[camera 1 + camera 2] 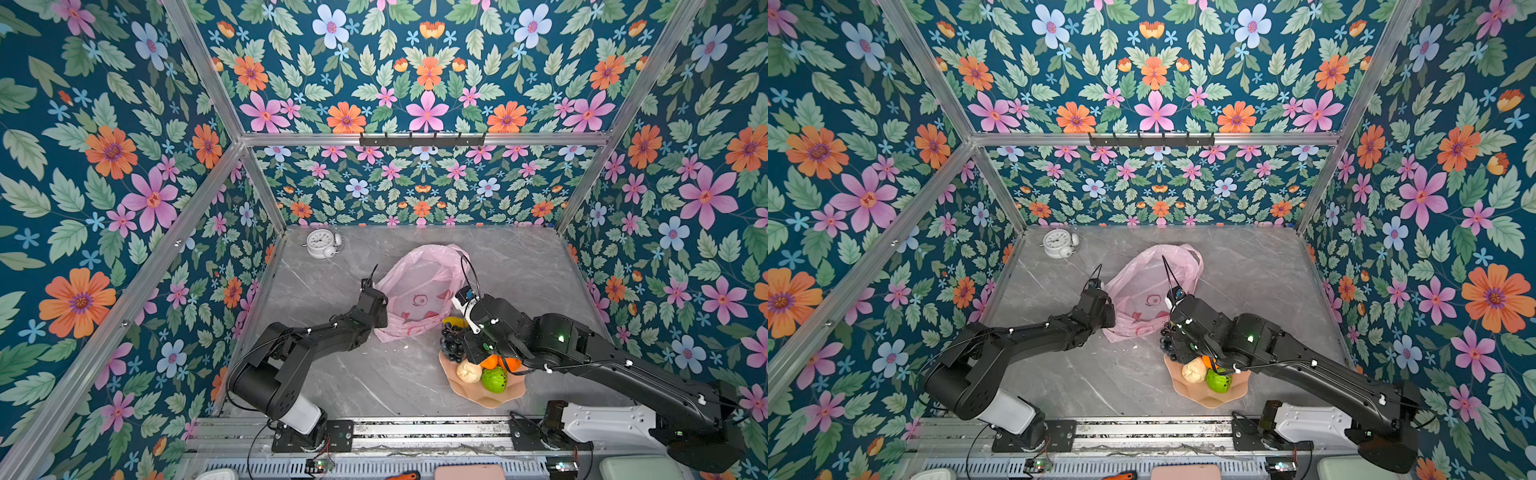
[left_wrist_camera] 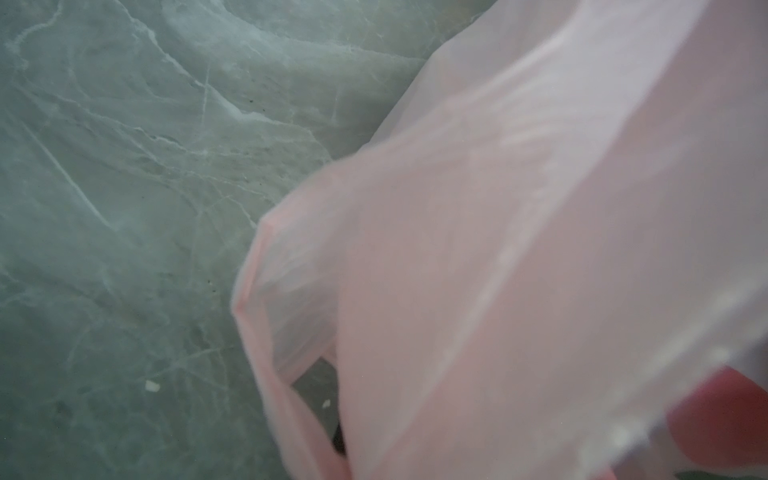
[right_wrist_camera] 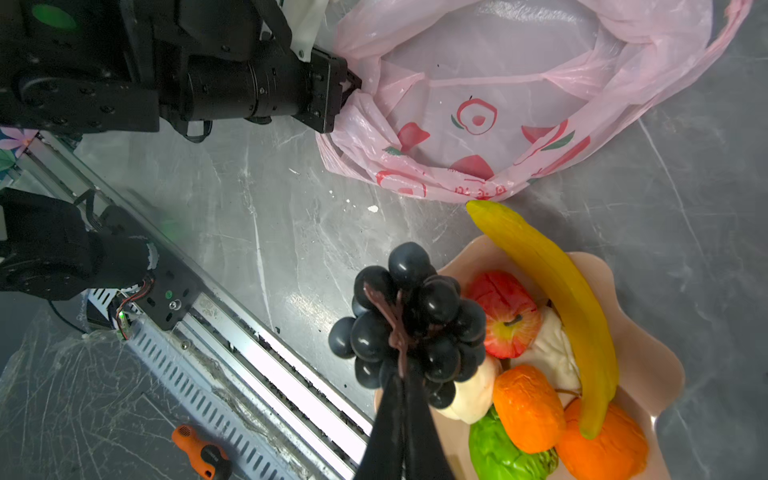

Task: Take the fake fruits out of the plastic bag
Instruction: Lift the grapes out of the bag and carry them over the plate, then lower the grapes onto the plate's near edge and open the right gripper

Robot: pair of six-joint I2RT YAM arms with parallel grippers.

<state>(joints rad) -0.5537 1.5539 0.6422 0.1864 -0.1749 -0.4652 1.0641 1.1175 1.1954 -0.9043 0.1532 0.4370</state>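
Closest to the right wrist lens, the grape bunch (image 3: 411, 316) hung by its brown stem from the right gripper (image 3: 401, 374), whose jaws were clamped fully together on that stem. It hung above the rim of the bowl (image 3: 648, 332), partly over the bench (image 3: 291, 232); whether it touched the fruit beneath could not be told. Already lying in the bowl were the banana (image 3: 552, 291), laid across the pile, the apple (image 3: 507, 316), two oranges (image 3: 528, 407), the green fruit (image 3: 503, 453) and two cream pieces (image 3: 548, 353). Just beyond the banana's tip lay the plastic bag (image 3: 478, 137), its mouth spread. Only its red prints showed inside, so it was judged empty and the grapes the last item. The left gripper (image 3: 352, 89) was closed on the bag's rim, and pink film filled the left wrist view. Recommended for the step in hand: carry the bunch inward over the bowl's middle, lower it until the grapes bear on the pile, and only then part the jaws, since a release at the rim would likely spill the bunch onto the bench. A clock (image 1: 322, 243) stood well apart at the far corner.
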